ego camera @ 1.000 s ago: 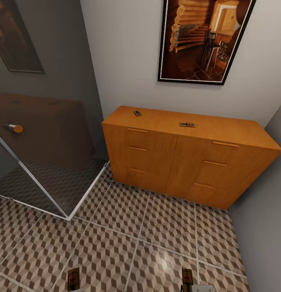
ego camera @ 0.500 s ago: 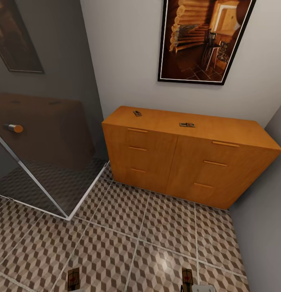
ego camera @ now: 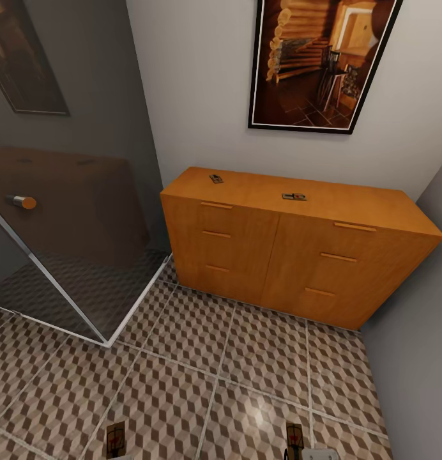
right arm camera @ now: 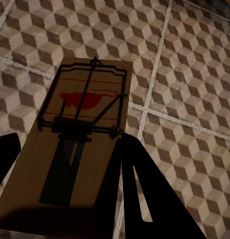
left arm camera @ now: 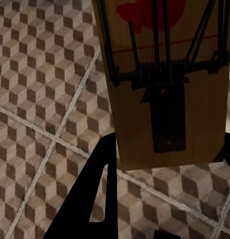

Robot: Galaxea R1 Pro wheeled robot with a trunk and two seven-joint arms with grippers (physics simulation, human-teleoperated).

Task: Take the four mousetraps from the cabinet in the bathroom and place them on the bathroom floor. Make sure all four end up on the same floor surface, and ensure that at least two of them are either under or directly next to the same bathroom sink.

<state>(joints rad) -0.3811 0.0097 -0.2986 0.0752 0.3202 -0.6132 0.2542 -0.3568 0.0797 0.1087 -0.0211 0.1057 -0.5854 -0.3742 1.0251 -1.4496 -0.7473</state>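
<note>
Nothing has shifted since a second ago: the head view matches the earlier pictures exactly. Closest in, each gripper is clamped on a mousetrap. In the left wrist view the left gripper (left arm camera: 165, 159) pinches the bare end of one mousetrap (left arm camera: 167, 74) between its dark fingers (left arm camera: 92, 199), with the tiled floor (left arm camera: 40, 99) beneath it. In the right wrist view the right gripper (right arm camera: 65, 174) holds a second mousetrap (right arm camera: 77, 144) the same way, red spot and wire frame facing the camera. In the head view both held traps peek up at the bottom edge, left (ego camera: 115, 438) and right (ego camera: 294, 438), above the cube-patterned floor. Farther off, the orange-brown cabinet (ego camera: 291, 255) stands against the wall, with two more mousetraps lying flat on its top, one near the left end (ego camera: 215, 178), one around the middle (ego camera: 294, 197), well apart. A glass panel (ego camera: 68, 243) stands to its left, and a framed picture (ego camera: 323, 61) hangs above.
</note>
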